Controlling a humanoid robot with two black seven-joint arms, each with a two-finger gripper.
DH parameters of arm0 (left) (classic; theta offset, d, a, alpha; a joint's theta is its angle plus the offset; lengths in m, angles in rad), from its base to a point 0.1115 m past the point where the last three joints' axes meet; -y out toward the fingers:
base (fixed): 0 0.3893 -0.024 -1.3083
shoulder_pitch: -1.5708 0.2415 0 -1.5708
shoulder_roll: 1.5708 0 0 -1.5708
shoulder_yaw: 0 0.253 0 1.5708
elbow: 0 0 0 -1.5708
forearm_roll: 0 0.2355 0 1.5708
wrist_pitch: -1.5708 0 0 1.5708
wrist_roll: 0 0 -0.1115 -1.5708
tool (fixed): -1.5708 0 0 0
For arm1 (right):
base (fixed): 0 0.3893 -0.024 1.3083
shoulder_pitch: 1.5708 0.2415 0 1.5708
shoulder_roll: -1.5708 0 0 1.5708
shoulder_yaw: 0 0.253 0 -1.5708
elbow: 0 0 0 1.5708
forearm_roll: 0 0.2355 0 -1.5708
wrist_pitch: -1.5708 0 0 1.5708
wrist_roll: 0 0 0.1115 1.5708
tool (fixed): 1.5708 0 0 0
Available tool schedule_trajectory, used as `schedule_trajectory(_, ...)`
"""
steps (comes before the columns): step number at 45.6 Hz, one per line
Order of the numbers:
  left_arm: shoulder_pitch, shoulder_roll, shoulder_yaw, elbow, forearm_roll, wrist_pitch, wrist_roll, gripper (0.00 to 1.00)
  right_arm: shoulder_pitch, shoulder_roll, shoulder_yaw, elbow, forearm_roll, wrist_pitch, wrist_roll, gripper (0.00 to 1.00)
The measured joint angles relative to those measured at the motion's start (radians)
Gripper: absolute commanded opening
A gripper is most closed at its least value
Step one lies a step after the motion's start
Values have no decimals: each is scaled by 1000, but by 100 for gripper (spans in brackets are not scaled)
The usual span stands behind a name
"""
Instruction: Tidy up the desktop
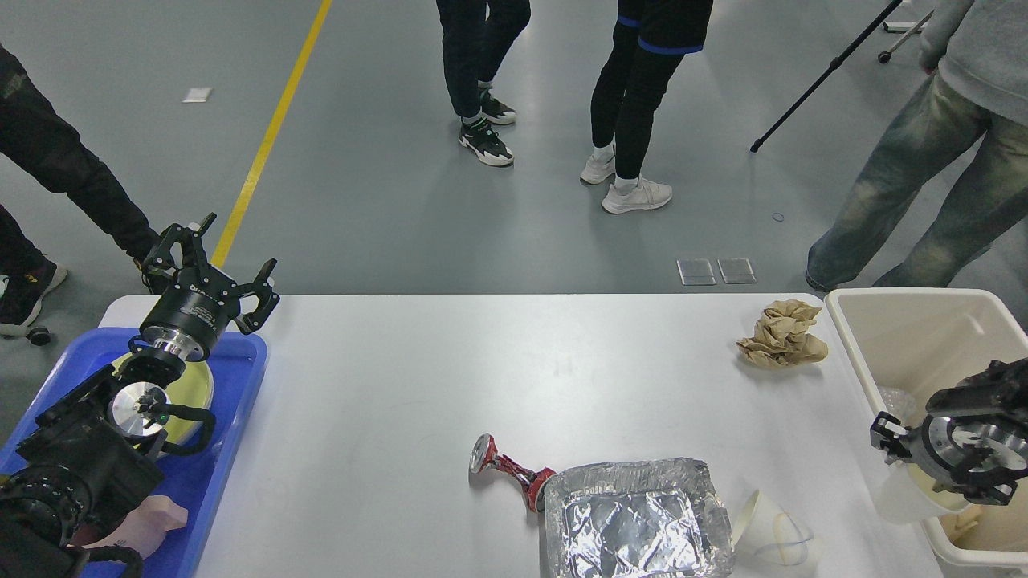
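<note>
The white desktop [482, 377] carries a crumpled brown paper [783, 333] at the far right, a crushed red can [506, 466] near the front, a foil tray [634, 522] beside the can and a flattened paper cup [771, 530]. My left gripper [213, 269] hangs open and empty over the table's far left corner, above the blue tray [205, 482]. My right gripper [936, 459] is seen end-on over the left wall of the beige bin [907, 295]. A white cup [907, 502] sits right under it, partly hidden; whether it is gripped does not show.
The blue tray holds a yellow plate [197, 393] and a pink object [148, 518]. Several people stand on the grey floor beyond the table's far edge. A black tripod leg [819, 80] slants at the upper right.
</note>
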Motion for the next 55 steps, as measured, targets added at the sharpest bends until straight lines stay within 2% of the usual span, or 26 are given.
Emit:
schedule_trajectory(3, 0, 0, 0, 0, 0, 0, 0, 96, 1, 3, 0, 0, -5, -1, 0, 0)
schedule_trajectory(24, 1, 0, -1, 0, 0, 0, 0, 96, 51, 12, -6, 7, -56, 3, -2, 0)
schedule_trajectory(39, 1, 0, -1, 0, 0, 0, 0, 96, 296, -85, -18, 170, -56, 26, -9, 0)
schedule_trajectory(44, 1, 0, -1, 0, 0, 0, 0, 96, 425, -136, -18, 237, -56, 72, -9, 0)
schedule_trajectory(55, 0, 0, 0, 0, 0, 0, 0, 96, 729, -248, -20, 258, -50, 269, -9, 0)
